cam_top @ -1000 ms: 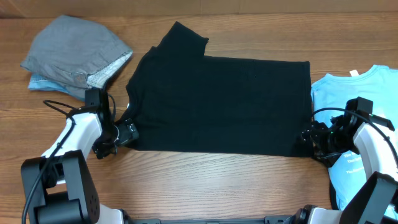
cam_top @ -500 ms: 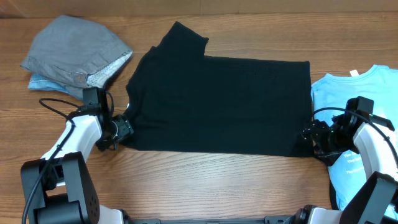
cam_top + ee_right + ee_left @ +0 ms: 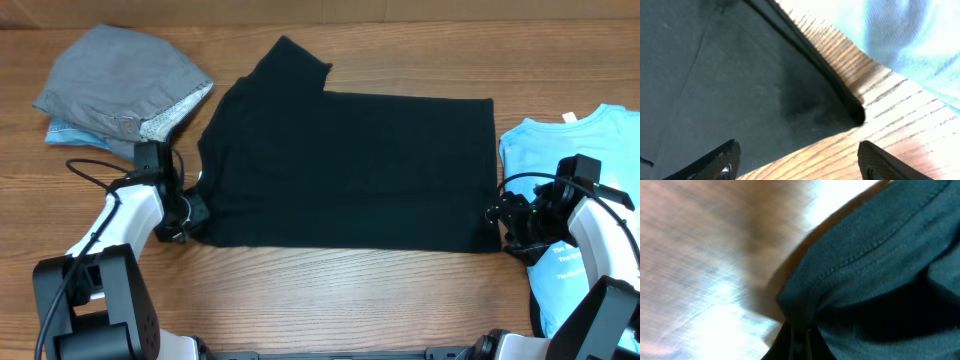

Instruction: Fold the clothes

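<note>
The black T-shirt (image 3: 350,165) lies spread flat across the middle of the table, one sleeve pointing to the back. My left gripper (image 3: 194,212) is shut on its near left corner; in the left wrist view the stitched hem (image 3: 855,260) bunches into the closed jaws (image 3: 801,342). My right gripper (image 3: 498,222) stands open at the shirt's near right corner (image 3: 852,107), one finger (image 3: 722,160) over the black cloth, the other (image 3: 885,162) over bare wood. The light blue T-shirt (image 3: 590,150) lies at the right edge, partly under my right arm.
A crumpled grey garment (image 3: 125,85) sits at the back left, on a bit of light blue cloth (image 3: 68,132). The wooden table (image 3: 330,290) shows in front of the black shirt.
My left gripper went from open to shut on the shirt's near left corner and barely moved. The shirt's left edge has shifted a little. The right arm stayed put.
</note>
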